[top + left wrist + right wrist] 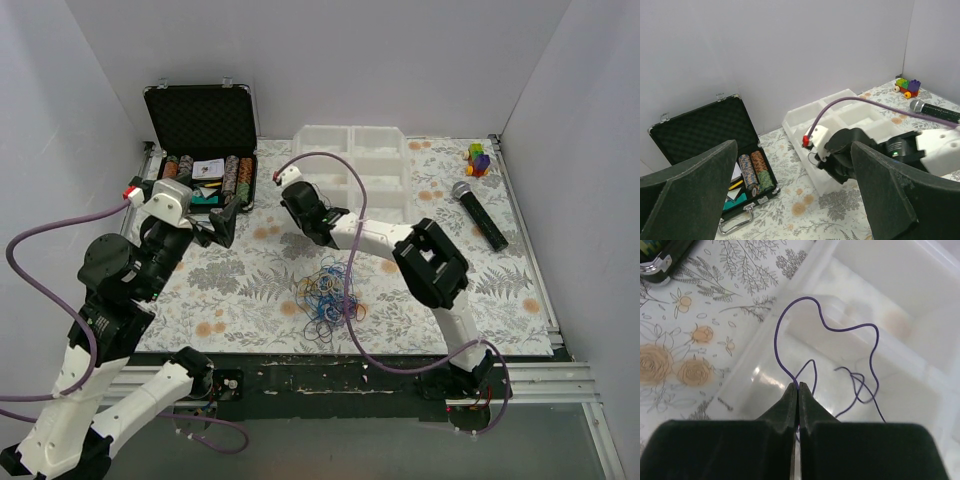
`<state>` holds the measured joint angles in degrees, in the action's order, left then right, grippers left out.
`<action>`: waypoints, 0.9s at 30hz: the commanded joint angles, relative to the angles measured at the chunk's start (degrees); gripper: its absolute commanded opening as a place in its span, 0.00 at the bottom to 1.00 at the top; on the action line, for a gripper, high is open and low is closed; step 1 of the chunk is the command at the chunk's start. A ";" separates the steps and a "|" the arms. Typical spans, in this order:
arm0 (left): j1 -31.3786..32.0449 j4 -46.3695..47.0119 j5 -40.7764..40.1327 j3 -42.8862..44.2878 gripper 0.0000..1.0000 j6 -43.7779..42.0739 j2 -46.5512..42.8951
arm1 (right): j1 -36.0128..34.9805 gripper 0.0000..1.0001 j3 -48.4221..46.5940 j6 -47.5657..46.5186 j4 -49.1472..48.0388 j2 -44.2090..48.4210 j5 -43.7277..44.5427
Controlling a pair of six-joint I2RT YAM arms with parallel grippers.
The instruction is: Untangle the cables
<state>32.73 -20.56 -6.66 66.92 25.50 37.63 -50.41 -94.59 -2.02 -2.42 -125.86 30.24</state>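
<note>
1. On the floral mat (250, 300), the cables (325, 290) lay tangled mid-table.
2. The right gripper (798, 392) pinched one purple cable (776, 342) over the white tray (352, 128); the left gripper (225, 222) gaped wide, holding nothing.
3. Likely step: depositing a separated strand. The next move calls for letting go inside a compartment.

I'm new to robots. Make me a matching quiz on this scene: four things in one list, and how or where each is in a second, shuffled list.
Things:
1. left claw
2. right claw
3. microphone
4. case

States or places:
A. lying at the far right
B. wide open, nothing in it
C. shut on a purple wire
D. lid up, at the far left

Pairs: 1-B, 2-C, 3-A, 4-D
</note>
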 commanded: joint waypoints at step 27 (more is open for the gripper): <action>-0.04 2.01 2.26 1.11 0.98 0.17 1.66 | 10.68 0.27 -2.44 31.03 15.95 6.25 -17.05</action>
<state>32.73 -18.83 -5.26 66.89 25.80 39.05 -40.82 -93.76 26.48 10.04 -117.86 16.12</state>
